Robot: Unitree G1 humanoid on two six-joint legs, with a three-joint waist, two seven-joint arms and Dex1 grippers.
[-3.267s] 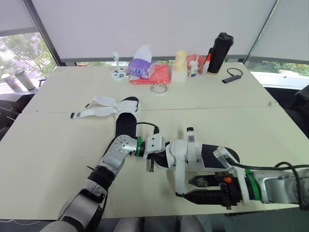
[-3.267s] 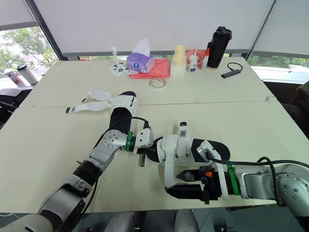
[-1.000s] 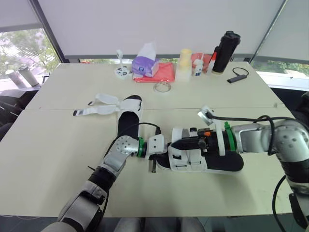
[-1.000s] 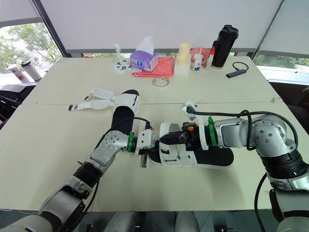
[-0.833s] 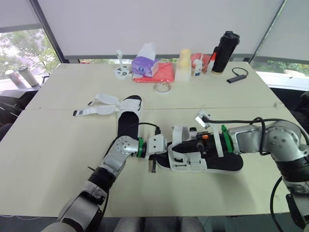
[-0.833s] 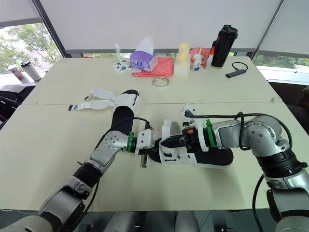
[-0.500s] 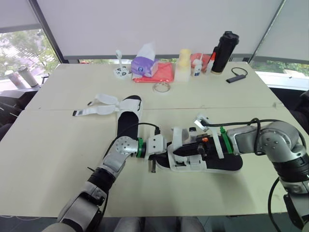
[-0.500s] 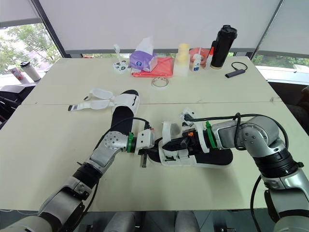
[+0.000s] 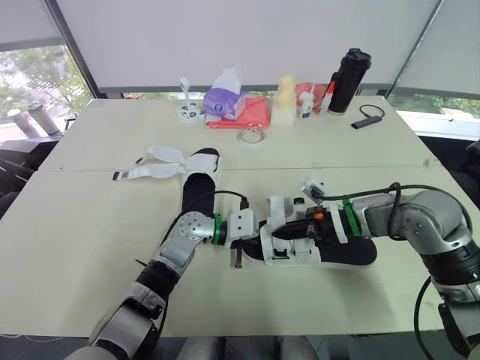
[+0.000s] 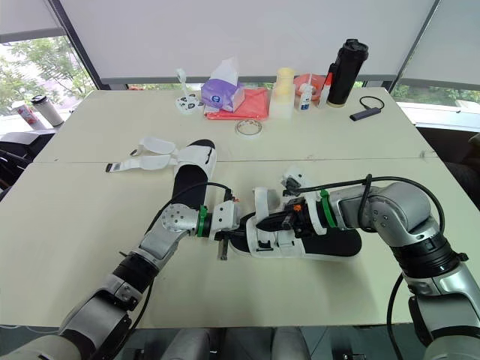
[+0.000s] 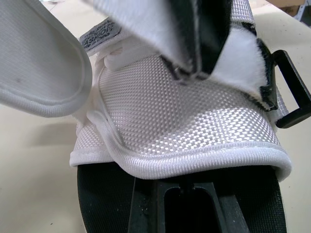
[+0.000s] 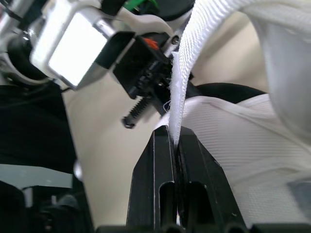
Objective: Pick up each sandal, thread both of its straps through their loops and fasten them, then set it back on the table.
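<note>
Moved up from the near table edge, the right gripper (image 9: pixel 276 235) is now laid across the black-soled sandal with white woven upper (image 9: pixel 352 252), which rests on the cream table (image 9: pixel 75 225). Its toe is under the left gripper (image 9: pixel 241 246). From the right wrist, a white woven strap (image 12: pixel 182 82) is seen pinched between closed fingers (image 12: pixel 150 184).

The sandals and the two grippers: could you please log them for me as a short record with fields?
Near sandal: lying on the table, between the grippers
Right gripper: shut on a white strap of that sandal
Left gripper: at that sandal's end on the robot's left
Far sandal: on the table, straps unfastened, spread towards the robot's left
</note>
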